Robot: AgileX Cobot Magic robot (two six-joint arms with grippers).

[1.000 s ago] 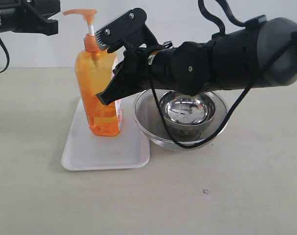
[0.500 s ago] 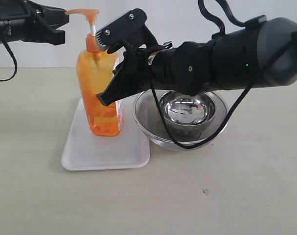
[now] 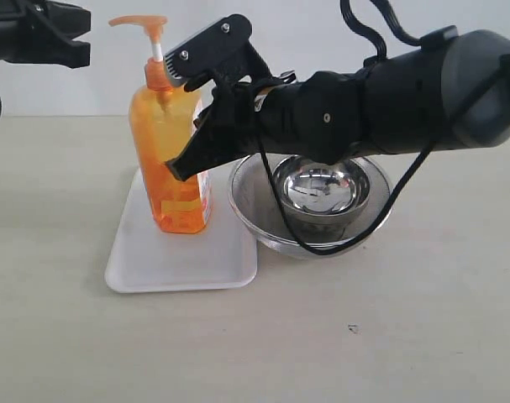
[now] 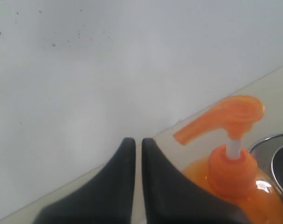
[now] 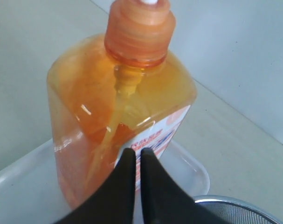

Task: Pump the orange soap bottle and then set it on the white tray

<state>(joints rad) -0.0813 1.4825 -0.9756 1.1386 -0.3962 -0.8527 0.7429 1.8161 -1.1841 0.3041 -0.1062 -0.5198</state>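
Note:
The orange soap bottle stands upright on the white tray, with its pump head raised on the white stem. My right gripper is shut with nothing between its fingers. Its tips are at the bottle's labelled side; I cannot tell whether they touch it. In the right wrist view the right gripper points at the bottle over the tray. My left gripper is shut and empty, level with the pump head and apart from it on the left. The left wrist view shows the left gripper beside the pump head.
A steel bowl sits inside a wider steel bowl just right of the tray, under my right arm. The bowl's rim shows in the right wrist view. A pale wall stands behind the table.
My left gripper reached right to the pump nozzle half a second ago and has since drawn back to the left. The bottle and right gripper have stayed put.

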